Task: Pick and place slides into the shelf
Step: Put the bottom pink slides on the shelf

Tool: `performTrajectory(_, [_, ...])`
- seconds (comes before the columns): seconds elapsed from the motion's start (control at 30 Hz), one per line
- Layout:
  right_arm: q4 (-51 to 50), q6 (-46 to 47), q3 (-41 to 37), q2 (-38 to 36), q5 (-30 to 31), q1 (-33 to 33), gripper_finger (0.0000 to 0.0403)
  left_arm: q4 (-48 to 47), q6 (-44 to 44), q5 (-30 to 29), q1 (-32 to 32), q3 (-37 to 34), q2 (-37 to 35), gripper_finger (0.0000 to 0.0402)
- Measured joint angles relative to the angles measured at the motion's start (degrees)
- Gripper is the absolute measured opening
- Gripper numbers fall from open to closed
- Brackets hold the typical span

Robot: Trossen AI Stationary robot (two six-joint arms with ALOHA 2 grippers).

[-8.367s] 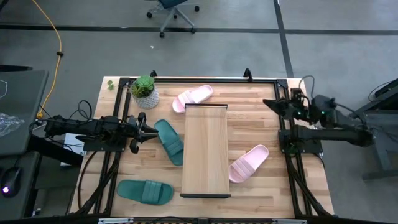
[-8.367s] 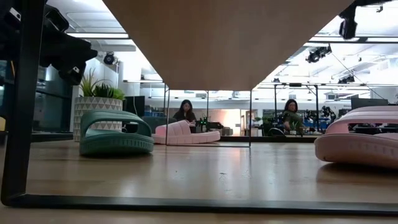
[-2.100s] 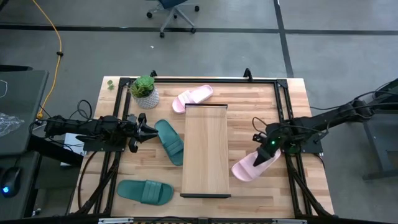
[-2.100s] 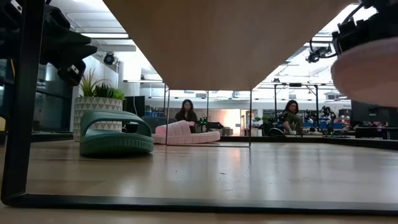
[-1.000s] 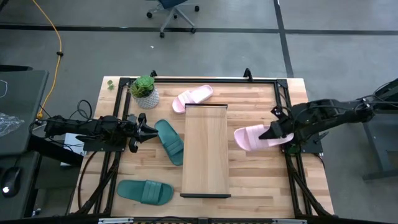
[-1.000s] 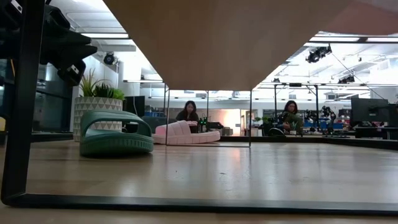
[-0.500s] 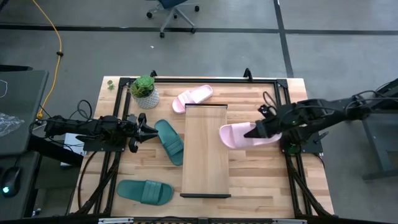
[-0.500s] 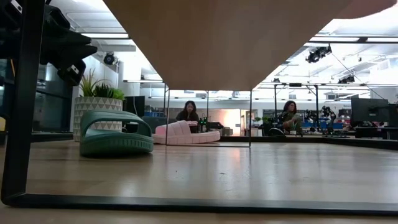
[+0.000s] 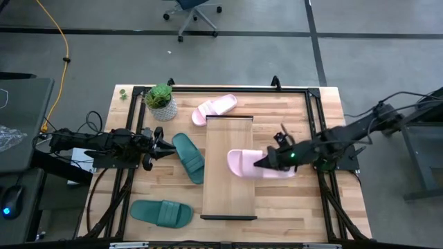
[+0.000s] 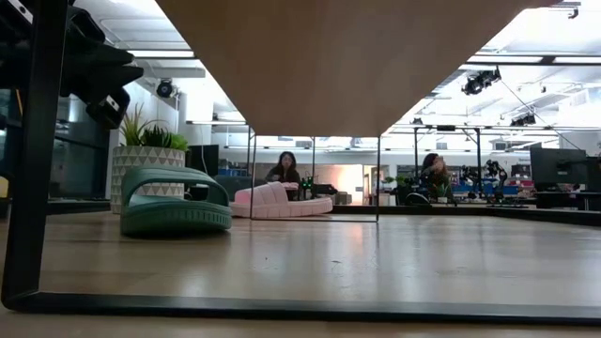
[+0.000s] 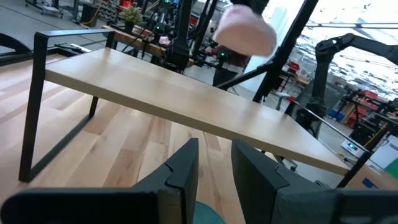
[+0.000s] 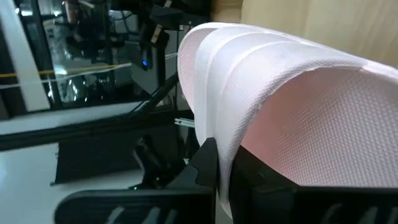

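Observation:
The shelf (image 9: 227, 181) is a long light-wood board on a thin black frame in the table's middle. My right gripper (image 9: 268, 161) is shut on a pale pink slide (image 9: 249, 164) over the shelf's right edge. That slide also shows above the board in the left wrist view (image 11: 249, 31). The other pink slide (image 9: 215, 106) lies on its sole near the shelf's far end. One teal slide (image 9: 188, 157) lies left of the shelf, right beside my open left gripper (image 9: 162, 142). The second teal slide (image 9: 160, 213) lies at the near left. My right gripper pinches the pink slide's ribbed strap (image 12: 214, 124) at its edge between the two fingers (image 12: 207, 163). It comes from the table's right side, roughly level and slanting slightly down. The slide is lifted clear above the shelf board, its length pointing across the shelf.
A potted plant (image 9: 160, 102) stands at the far left corner of the table. Black frame rails (image 9: 320, 131) run along the table's left and right sides. The shelf board (image 10: 338, 56) spans the low view's top, with people seated in the room beyond.
My right gripper carried the pink slide toward the table's left and slightly nearer, from the open table right of the shelf to over the shelf's right edge. The slide stayed lifted in the hold. My left arm kept still.

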Motion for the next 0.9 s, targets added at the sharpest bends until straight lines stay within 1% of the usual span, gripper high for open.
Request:
performTrajectory(0.23, [11.82,4.17,0.0,8.54,3.53,2.77,0.0,0.0,0.0,0.0,0.01,0.0,0.0,0.0085])
performTrajectory(0.33, [16.87,4.73,0.04,11.4,3.83,2.82,0.0,-0.02,0.0,0.2,-0.01,0.0,0.0,0.0085])
performTrajectory(0.67, [17.67,5.57,5.23,18.61,2.75,2.78,0.0,-0.15,0.0,0.22,0.01,0.01,0.01,0.0085])
performTrajectory(0.9, [16.87,2.9,7.99,21.3,2.17,3.0,0.0,-0.54,0.0,0.2,0.0,0.0,0.0,0.0085])
